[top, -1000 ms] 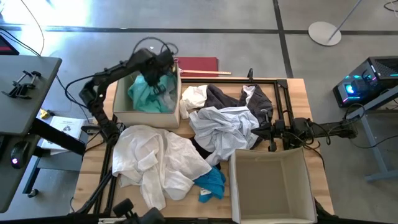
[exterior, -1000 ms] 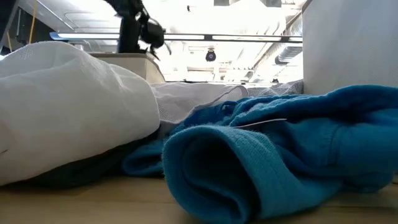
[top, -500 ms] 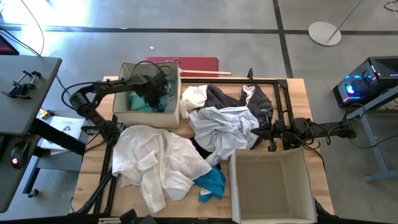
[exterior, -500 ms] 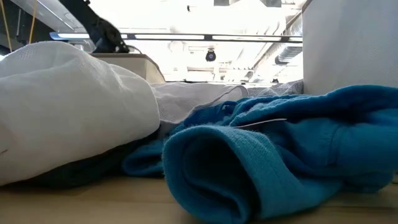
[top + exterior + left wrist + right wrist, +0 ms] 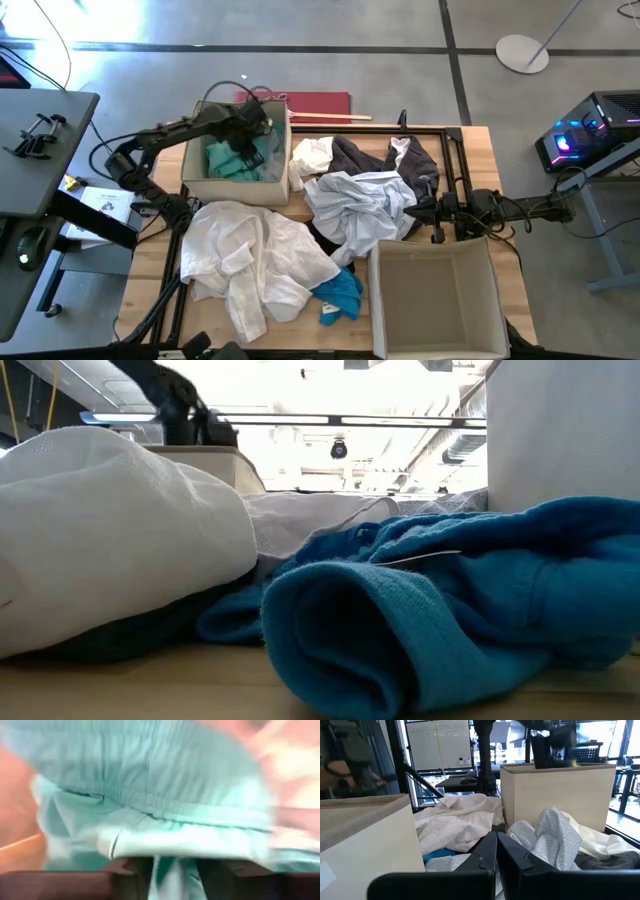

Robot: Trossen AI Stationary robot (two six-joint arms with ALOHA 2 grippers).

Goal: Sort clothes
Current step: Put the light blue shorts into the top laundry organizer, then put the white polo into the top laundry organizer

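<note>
1. Left wrist view, jaws first: your left gripper (image 5: 165, 870) sits low in the far beige box (image 5: 197, 172), its two dark fingers (image 5: 135, 867) opening on a fold of the teal garment (image 5: 150, 800) that fills the picture.
2. Seen from above, that teal garment (image 5: 240, 158) lies inside the far beige box, with the left arm reaching in over the box's rim.
3. Your right gripper (image 5: 496, 851) waits beside the pile on the side away from that box, fingers pressed together and holding nothing.
4. Just beside the far beige box, the unsorted heap covers the table (image 5: 480, 150): a white garment (image 5: 250, 260), a pale grey-blue garment (image 5: 360, 205), a dark grey garment (image 5: 352, 155) and a bright blue garment (image 5: 338, 295).
5. Well apart from the far beige box, across the heap, the near beige box (image 5: 435, 295) stands with nothing showing inside.
6. Risk, as a judgement: if you lift before the jaws fully part, the teal cloth could trail back out over the rim; a snagged fold could also tip or drag the light box.
7. A second risk: the heap's edge lies against the box wall, so a wide retreat could catch the white cloth.
8. No brand or legible writing shows on any garment or box.
</note>
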